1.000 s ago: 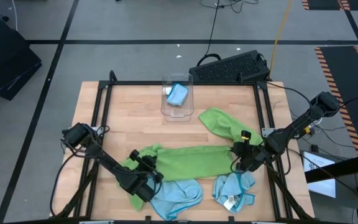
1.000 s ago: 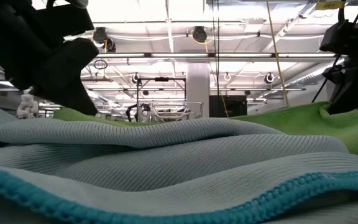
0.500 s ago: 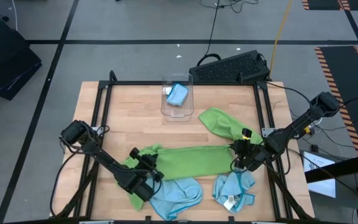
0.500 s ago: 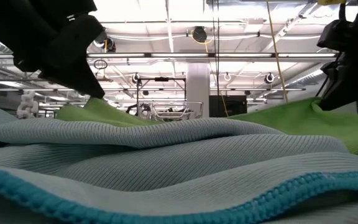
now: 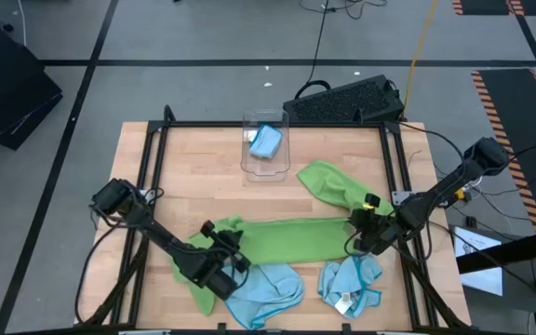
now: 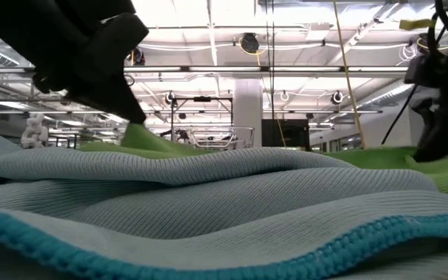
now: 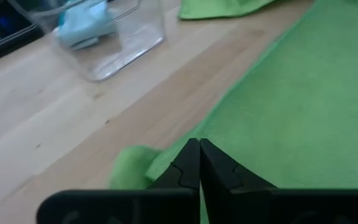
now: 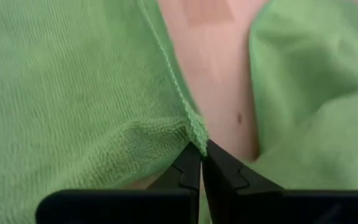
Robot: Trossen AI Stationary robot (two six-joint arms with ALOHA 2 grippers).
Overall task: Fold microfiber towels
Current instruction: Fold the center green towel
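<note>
From above: green towel [image 5: 287, 240] stretched flat mid-table between left gripper [image 5: 229, 261] and right gripper [image 5: 359, 237], held taut (likely for a clean fold). At table height: blue towels [image 6: 208, 202] filling the foreground. Left wrist: fingers [image 7: 191, 163] together, clamped on green hem. Right wrist: fingers [image 8: 194, 171] pinching a corner

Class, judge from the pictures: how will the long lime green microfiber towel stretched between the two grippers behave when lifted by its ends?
The long lime green microfiber towel will probably sag, since its left end already bunches near the left gripper. It looks light: the right gripper holds it by a thin pinched corner. Its nubby weave likely grips rather than slips.
</note>
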